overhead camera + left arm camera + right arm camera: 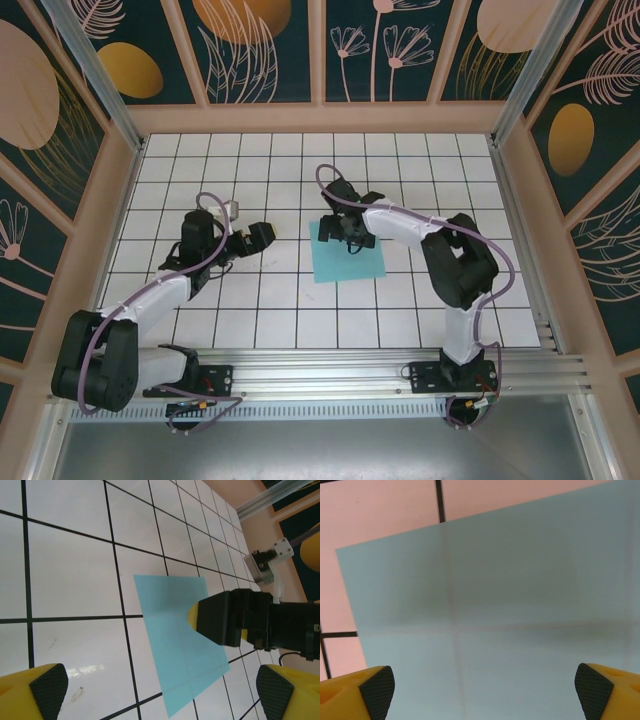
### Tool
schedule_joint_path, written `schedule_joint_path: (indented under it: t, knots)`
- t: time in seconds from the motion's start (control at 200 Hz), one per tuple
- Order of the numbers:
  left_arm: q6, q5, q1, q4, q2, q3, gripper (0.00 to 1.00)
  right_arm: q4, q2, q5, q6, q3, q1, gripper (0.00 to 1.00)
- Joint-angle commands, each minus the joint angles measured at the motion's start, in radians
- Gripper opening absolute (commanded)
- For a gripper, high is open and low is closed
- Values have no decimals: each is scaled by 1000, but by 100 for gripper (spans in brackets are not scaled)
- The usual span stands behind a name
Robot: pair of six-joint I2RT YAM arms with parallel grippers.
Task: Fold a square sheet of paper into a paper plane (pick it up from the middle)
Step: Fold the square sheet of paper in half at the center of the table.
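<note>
left claw point(262, 234) wide open, holding nothing, hovering over bare worktop point(260, 300), to the left of the sheet. square sheet of paper point(347, 258) lies flat mid-worktop, unfolded, slightly skewed to the grid. right claw point(347, 233) low over its far half, jaws spread wide, gripping nothing. Contact with the paper: can't tell.

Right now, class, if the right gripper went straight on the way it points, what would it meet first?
The square sheet of paper. The right gripper points down at it, jaws open, with cyan paper spanning the gap between them. Its height above the sheet is unclear.
</note>
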Motion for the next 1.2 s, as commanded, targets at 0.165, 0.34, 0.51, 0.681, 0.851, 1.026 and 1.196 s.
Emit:
schedule_joint_path:
  t: [0.165, 0.34, 0.51, 0.681, 0.851, 1.026, 1.196]
  knots:
    - [18, -39, -28, 6, 33, 29, 98, -114, 71, -45, -71, 77, -24, 94]
    - [51, -29, -28, -14, 33, 43, 99, -131, 98, -64, -109, 114, -22, 93]
    - [56, -30, -29, -22, 35, 49, 99, -140, 125, -78, -117, 137, -19, 93]
    - [57, -26, -28, -18, 50, 50, 99, -143, 160, -78, -118, 136, -9, 93]
    - [70, -34, -29, -37, 58, 61, 98, -151, 190, -77, -122, 105, -4, 93]
    - [76, -36, -29, -46, 61, 65, 99, -154, 210, -77, -121, 89, -4, 92]
    - [76, -35, -29, -49, 64, 65, 99, -178, 238, -50, -122, 112, 3, 87]
